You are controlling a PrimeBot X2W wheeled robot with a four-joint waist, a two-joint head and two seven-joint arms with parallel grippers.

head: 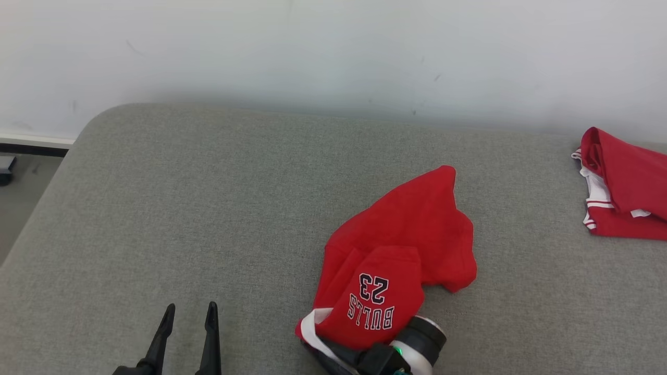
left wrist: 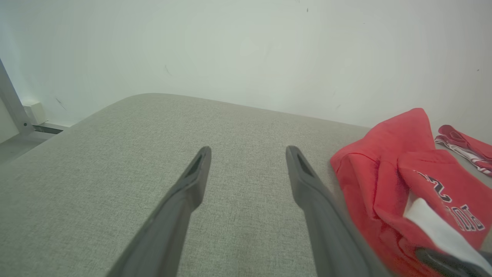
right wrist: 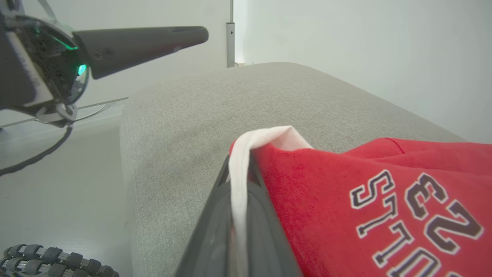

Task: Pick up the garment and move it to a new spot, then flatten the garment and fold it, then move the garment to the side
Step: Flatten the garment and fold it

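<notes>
The garment [head: 401,255] is a red jersey with white trim and "BULLS 23" printed on it, lying crumpled on the grey padded surface [head: 208,208] right of centre. My right gripper [head: 325,350] comes in from the bottom edge and is shut on the jersey's white-trimmed near edge. The right wrist view shows the white band [right wrist: 240,154] pinched between the closed fingers of that gripper [right wrist: 237,173], with red cloth draped over its right side. My left gripper [head: 190,312] hovers open over bare surface to the left of the jersey [left wrist: 403,184], its own fingers spread [left wrist: 248,154].
A second red-and-white garment [head: 625,192] lies folded at the surface's far right edge, by the white wall. The surface's rounded left corner drops to the floor [head: 21,198]. Open grey surface stretches left of and behind the jersey.
</notes>
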